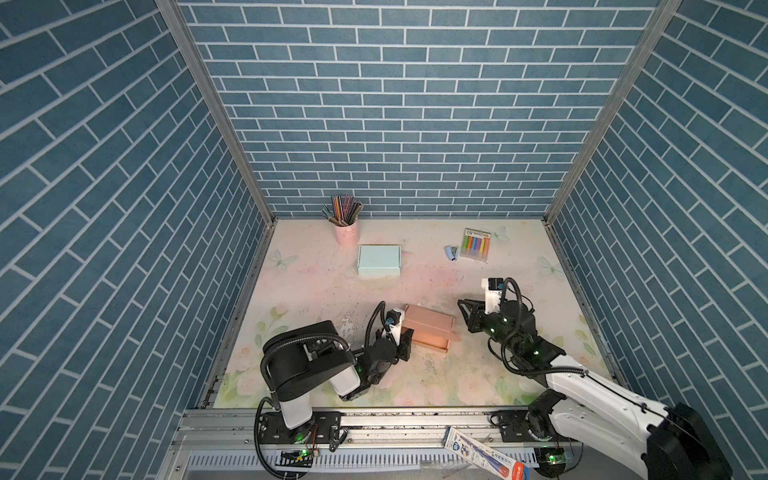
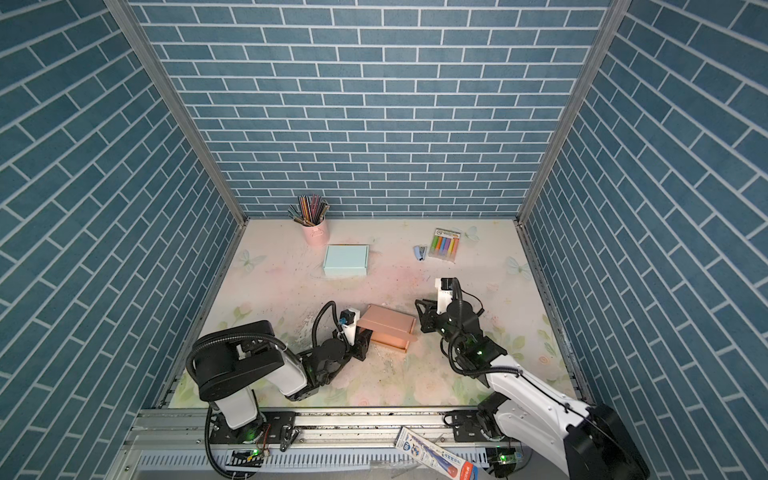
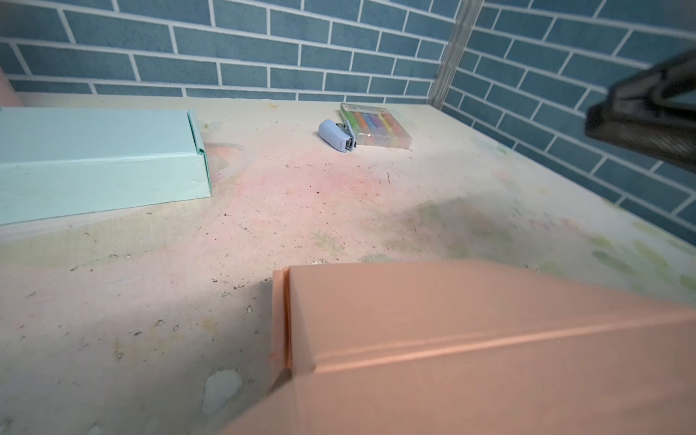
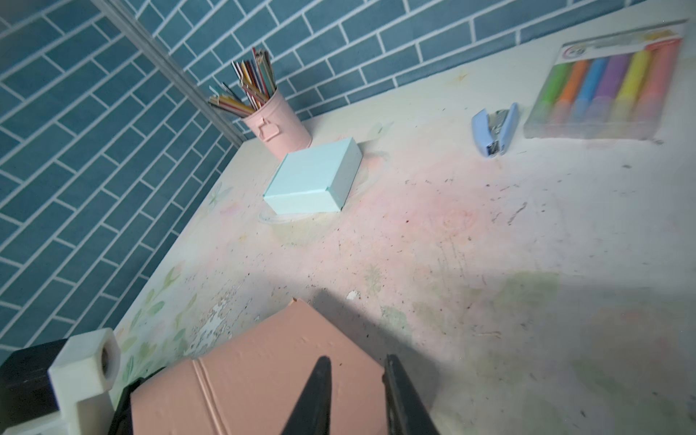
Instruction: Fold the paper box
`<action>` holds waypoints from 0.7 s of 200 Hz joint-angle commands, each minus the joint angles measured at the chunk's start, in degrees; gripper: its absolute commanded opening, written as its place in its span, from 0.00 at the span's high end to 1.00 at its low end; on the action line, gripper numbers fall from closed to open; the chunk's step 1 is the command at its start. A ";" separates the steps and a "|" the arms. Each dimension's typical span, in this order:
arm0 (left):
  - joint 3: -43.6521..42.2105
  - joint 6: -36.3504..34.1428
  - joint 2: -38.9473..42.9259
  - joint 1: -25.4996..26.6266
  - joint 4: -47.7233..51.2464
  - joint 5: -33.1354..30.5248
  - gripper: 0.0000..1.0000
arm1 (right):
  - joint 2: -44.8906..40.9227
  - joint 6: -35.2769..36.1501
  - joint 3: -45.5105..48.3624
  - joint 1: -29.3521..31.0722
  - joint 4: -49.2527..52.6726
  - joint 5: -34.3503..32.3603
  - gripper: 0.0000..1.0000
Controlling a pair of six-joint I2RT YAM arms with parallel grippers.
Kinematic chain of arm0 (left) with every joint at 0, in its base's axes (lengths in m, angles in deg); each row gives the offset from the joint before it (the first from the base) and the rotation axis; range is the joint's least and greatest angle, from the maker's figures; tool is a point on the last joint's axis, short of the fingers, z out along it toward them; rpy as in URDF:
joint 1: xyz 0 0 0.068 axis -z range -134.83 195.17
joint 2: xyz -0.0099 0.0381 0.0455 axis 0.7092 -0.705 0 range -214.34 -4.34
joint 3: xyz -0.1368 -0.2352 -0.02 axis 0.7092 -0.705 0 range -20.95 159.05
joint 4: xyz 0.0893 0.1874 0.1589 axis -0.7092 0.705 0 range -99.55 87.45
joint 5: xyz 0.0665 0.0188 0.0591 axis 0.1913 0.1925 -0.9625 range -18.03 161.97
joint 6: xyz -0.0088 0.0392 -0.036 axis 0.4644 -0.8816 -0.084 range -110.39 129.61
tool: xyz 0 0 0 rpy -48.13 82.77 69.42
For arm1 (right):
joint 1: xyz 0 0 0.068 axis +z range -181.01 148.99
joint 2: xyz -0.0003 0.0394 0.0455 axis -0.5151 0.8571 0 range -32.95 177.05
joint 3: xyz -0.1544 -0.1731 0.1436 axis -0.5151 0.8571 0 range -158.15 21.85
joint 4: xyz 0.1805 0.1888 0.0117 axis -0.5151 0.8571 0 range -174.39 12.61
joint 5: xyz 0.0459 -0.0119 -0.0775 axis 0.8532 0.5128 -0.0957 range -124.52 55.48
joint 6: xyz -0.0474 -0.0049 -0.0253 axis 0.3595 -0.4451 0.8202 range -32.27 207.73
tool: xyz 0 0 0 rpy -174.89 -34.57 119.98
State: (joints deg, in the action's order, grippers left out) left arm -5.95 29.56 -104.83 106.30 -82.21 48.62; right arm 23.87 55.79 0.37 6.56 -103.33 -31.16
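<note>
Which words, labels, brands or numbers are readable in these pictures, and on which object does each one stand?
No text can be read with certainty.
Highlighter pack: printed header, too blurred to read.
Long packet on the front rail: print too small to read.
Peach box, mint box, stapler: no print visible.

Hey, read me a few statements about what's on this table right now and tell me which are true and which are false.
1. The pink paper box lies between the left gripper and the right gripper. True.
2. The mint box stands open. False: it is closed.
3. The stapler lies beside the highlighter pack. True.
4. The pencil cup lies on its side. False: it stands upright near the back wall.
</note>
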 commanded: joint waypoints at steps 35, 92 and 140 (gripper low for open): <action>-3.37 2.49 8.09 1.23 9.22 -0.34 0.34 | 10.53 7.13 -8.62 6.98 -1.03 3.36 0.74; -4.68 9.26 23.58 1.37 29.74 9.89 0.12 | 15.68 10.26 -10.86 9.71 2.65 2.44 0.75; -1.83 13.82 46.64 8.58 62.13 9.33 0.12 | 19.45 11.10 -10.24 10.67 2.25 1.67 0.76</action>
State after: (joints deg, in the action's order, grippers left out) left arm -9.90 38.91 -68.17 112.72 -40.92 58.25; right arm 42.45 64.60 -9.18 16.57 -102.04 -28.43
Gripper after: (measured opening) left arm 0.884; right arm 0.239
